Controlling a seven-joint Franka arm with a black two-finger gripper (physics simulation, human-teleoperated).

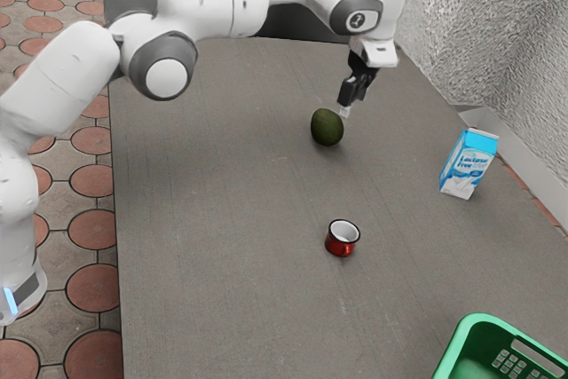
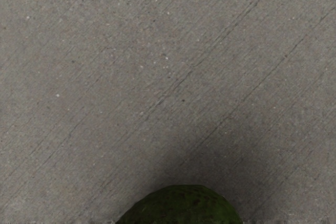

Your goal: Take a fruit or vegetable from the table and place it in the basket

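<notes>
Claw (image 1: 345, 112) state: I cannot tell if it is open or closed. The avocado (image 1: 327, 128) is close by its tip, low over or on the tabletop (image 1: 222, 219). Expect a firm, moderately heavy, rounded body; I should grip across its widest girth, centred, to prevent rolling.

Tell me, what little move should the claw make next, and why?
Maybe ease the claw lower, lining it up with the avocado. Its tip looks close, slightly toward the exterior view's right, and the avocado is on the table, outside the green basket.
</notes>
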